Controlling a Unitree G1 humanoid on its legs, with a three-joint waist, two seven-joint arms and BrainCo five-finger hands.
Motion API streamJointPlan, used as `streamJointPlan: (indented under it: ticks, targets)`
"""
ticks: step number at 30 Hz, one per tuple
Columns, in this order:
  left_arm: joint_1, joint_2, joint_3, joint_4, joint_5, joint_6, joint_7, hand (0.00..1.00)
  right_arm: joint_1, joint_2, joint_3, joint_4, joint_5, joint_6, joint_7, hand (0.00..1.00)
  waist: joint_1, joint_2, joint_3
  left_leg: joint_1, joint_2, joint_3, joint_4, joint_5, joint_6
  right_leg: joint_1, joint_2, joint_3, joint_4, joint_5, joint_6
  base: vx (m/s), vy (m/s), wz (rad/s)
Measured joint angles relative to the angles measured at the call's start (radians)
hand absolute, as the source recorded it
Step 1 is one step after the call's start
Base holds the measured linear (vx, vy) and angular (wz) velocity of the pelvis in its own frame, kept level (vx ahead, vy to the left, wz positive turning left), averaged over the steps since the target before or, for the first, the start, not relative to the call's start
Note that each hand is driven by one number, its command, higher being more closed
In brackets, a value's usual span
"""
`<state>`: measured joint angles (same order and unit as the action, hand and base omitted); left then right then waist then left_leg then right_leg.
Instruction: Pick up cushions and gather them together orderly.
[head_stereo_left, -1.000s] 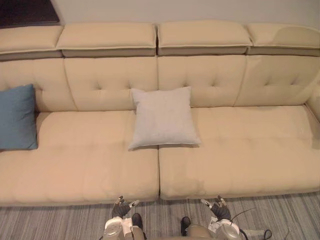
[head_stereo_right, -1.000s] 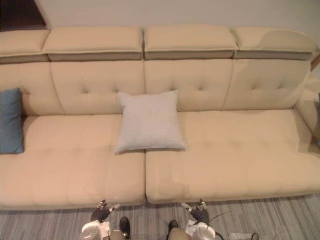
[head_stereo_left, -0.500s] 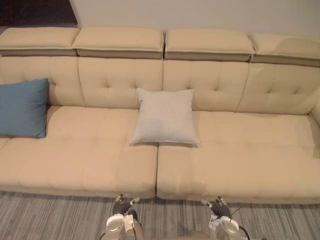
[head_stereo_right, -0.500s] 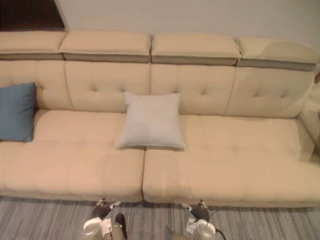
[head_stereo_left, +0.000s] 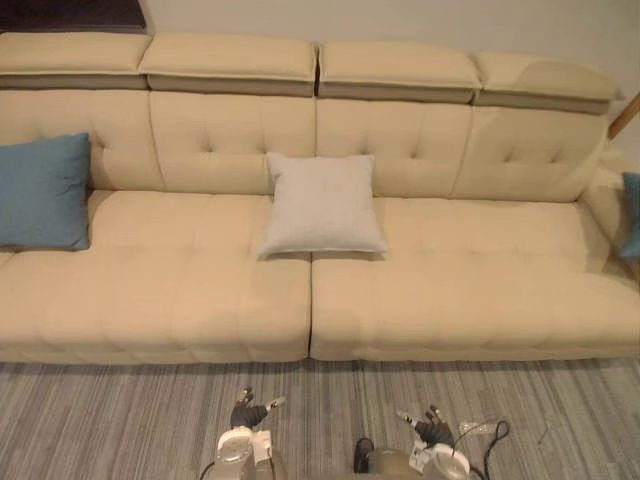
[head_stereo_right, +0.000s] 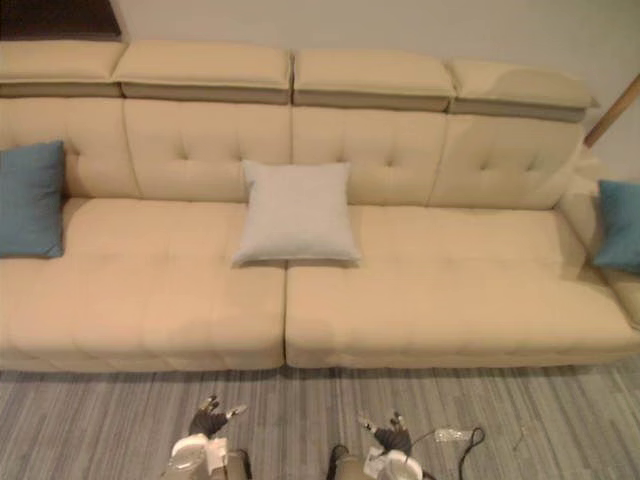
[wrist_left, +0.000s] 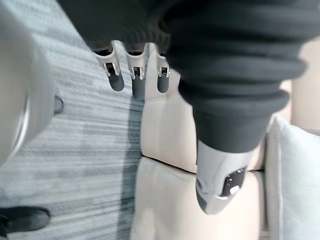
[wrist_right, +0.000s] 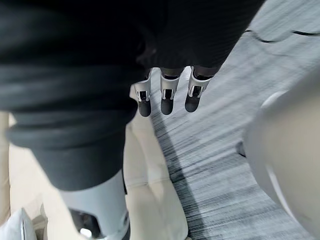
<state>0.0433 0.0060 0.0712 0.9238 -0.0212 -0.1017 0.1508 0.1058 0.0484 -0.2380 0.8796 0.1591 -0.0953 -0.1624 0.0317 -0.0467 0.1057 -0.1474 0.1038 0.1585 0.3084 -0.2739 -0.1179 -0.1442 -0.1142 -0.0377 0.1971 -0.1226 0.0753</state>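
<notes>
Beige tufted sofa (head_stereo_left: 450, 270) — grey striped carpet (head_stereo_left: 120, 420) below.

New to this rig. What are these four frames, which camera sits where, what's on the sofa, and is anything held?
This is a two-legged humanoid robot whose two arms end in fingered hands. The two wide pictures come from a stereo camera on its head looking down, so they show one scene from slightly different spots. The two close-ups come from a camera on each wrist, looking along that hand.

Ahead is a long beige sofa on a striped grey carpet. A light grey cushion leans on the backrest at the middle. The left blue cushion sits at the robot's far left end and the right blue cushion at the far right end.

The left hand and right hand hang low over the carpet, short of the sofa. Both have straight fingers and hold nothing.
</notes>
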Motion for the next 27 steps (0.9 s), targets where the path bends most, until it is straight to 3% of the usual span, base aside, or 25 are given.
streamJointPlan:
  ticks: [6,12,13,15,16,17,18,19,21,23,25,27]
  targets:
    - [-0.002,0.012,-0.021,0.054,0.021,0.002,0.0,0.0,-0.014,-0.023,-0.054,0.051,0.016,0.004,0.003,0.0,-0.007,0.033,-0.032,0.059,-0.037,0.045,-0.068,0.07,0.055,0.023,-0.003,0.081,-0.075,0.067,0.018,0.13,0.096,-0.4]
    - [-0.052,0.024,-0.028,0.071,0.039,0.004,0.0,0.0,-0.029,-0.023,-0.075,0.053,0.039,0.006,0.004,0.0,-0.02,0.029,-0.026,0.124,-0.016,0.153,-0.086,0.072,0.058,0.013,0.04,0.182,-0.118,0.136,0.006,0.14,0.03,-0.77]
    - [-0.065,0.024,-0.029,0.07,0.041,0.003,0.0,0.0,-0.033,-0.024,-0.074,0.053,0.039,0.006,0.004,0.0,-0.02,0.033,-0.024,0.127,-0.004,0.186,-0.086,0.072,0.058,-0.007,0.053,0.167,-0.118,0.161,-0.001,0.05,0.007,-1.29]
    - [-0.079,0.032,-0.026,0.059,0.05,0.0,0.002,0.0,-0.059,-0.026,-0.07,0.053,0.037,0.006,0.001,0.0,-0.019,0.049,-0.012,0.13,0.036,0.275,-0.083,0.072,0.059,-0.057,0.076,-0.006,-0.111,0.212,-0.069,0.06,-0.04,-1.43]
    - [-0.083,0.037,-0.027,0.045,0.053,0.0,0.002,0.0,-0.067,-0.029,-0.07,0.054,0.036,0.007,-0.005,0.0,-0.029,0.054,-0.005,0.133,0.038,0.32,-0.077,0.072,0.059,-0.092,0.06,-0.193,-0.056,0.161,-0.143,0.04,-0.069,-1.07]
    - [-0.084,0.039,-0.027,0.037,0.057,0.0,0.002,0.0,-0.067,-0.033,-0.07,0.057,0.036,0.007,-0.008,0.0,-0.031,0.046,-0.003,0.141,0.036,0.346,-0.073,0.072,0.058,-0.107,0.041,-0.302,-0.015,0.125,-0.181,0.04,-0.122,-1.22]
    - [-0.083,0.043,-0.024,0.021,0.057,0.0,0.003,0.0,-0.069,-0.044,-0.068,0.07,0.034,0.007,-0.014,0.0,-0.019,0.033,0.01,0.172,0.023,0.397,-0.058,0.071,0.057,-0.106,0.007,-0.484,0.044,0.077,-0.223,0.04,-0.141,-1.36]
    - [-0.074,0.04,-0.02,0.021,0.057,0.0,0.004,0.0,-0.076,-0.065,-0.063,0.087,0.023,0.009,-0.017,0.0,-0.019,0.039,0.012,0.194,0.017,0.411,-0.05,0.067,0.055,-0.096,0.008,-0.531,0.056,0.071,-0.226,0.06,-0.166,-1.36]
    - [-0.069,0.037,-0.028,0.024,0.058,0.0,0.004,0.0,-0.083,-0.094,-0.05,0.093,-0.004,0.008,-0.016,0.0,-0.027,0.061,0.02,0.205,0.018,0.406,-0.035,0.063,0.062,-0.093,0.038,-0.459,0.036,0.059,-0.21,0.06,-0.093,-1.1]
    - [-0.073,0.041,-0.033,0.033,0.06,-0.001,0.003,0.0,-0.094,-0.109,-0.032,0.117,-0.004,0.01,-0.016,0.0,-0.028,0.072,0.026,0.199,0.055,0.405,0.042,0.03,0.054,-0.088,0.072,-0.42,0.025,0.024,-0.179,0.06,-0.074,-0.79]
    - [-0.064,0.039,-0.042,0.048,0.062,0.0,0.001,0.0,-0.066,-0.11,-0.033,0.121,-0.004,0.015,-0.015,0.0,-0.034,0.08,0.044,0.134,0.177,0.369,0.374,0.031,0.088,-0.014,0.129,-0.391,0.014,-0.012,-0.185,0.1,-0.113,-0.37]
    - [-0.035,0.035,-0.039,0.043,0.068,-0.001,0.001,0.0,-0.059,-0.107,-0.032,0.119,-0.004,0.016,-0.017,0.0,-0.018,0.08,0.062,0.051,0.221,0.253,0.594,-0.002,0.142,0.034,0.164,-0.337,0.036,-0.052,-0.211,0.16,-0.073,-0.73]
